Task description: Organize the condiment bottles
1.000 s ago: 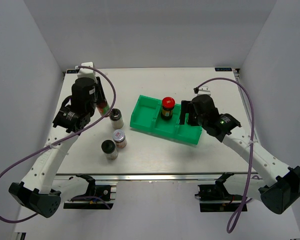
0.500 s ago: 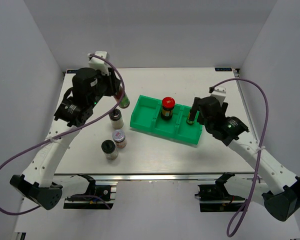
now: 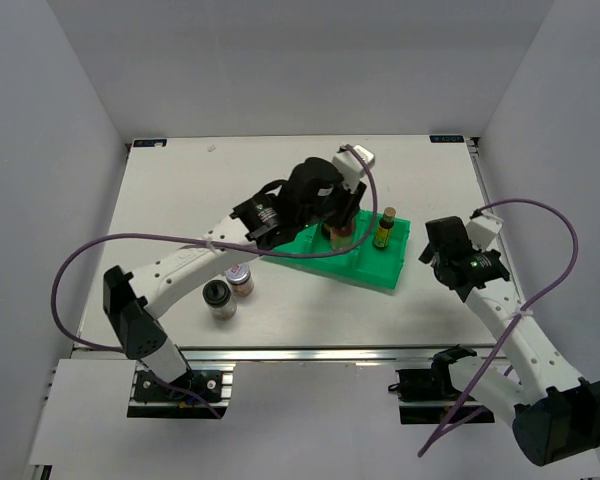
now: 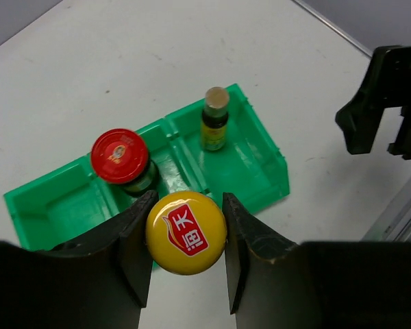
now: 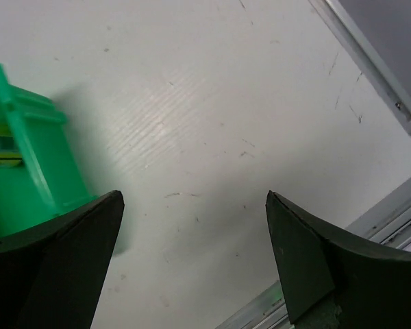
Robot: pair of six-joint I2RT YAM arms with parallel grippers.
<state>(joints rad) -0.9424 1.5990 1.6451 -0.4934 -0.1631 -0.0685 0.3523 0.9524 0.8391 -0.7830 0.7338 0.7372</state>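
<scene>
My left gripper (image 4: 188,200) is shut on a slim sauce bottle with a yellow cap and red label (image 4: 185,232), held above the front wall of the green tray (image 4: 260,171). In the top view that gripper (image 3: 338,215) hovers over the tray's middle and partly hides its bottle. The red-lidded brown jar (image 4: 120,155) stands in the middle compartment. A second slim bottle (image 4: 215,123) stands upright in the right compartment (image 3: 384,230). My right gripper (image 3: 442,246) is open and empty, right of the tray (image 5: 27,157). The silver-lidded jar (image 3: 241,278) and a black-capped shaker (image 3: 218,298) stand on the table at front left.
The left arm spans the table from the left base to the tray and covers the spot where the other shaker stood. The tray's left compartment (image 4: 48,205) holds nothing. The table's metal front rail (image 5: 397,212) lies close to the right gripper.
The left arm swung right from the table's left side to over the tray, carrying its bottle. The right gripper moved away from the slim bottle in the right compartment and drew back right.
</scene>
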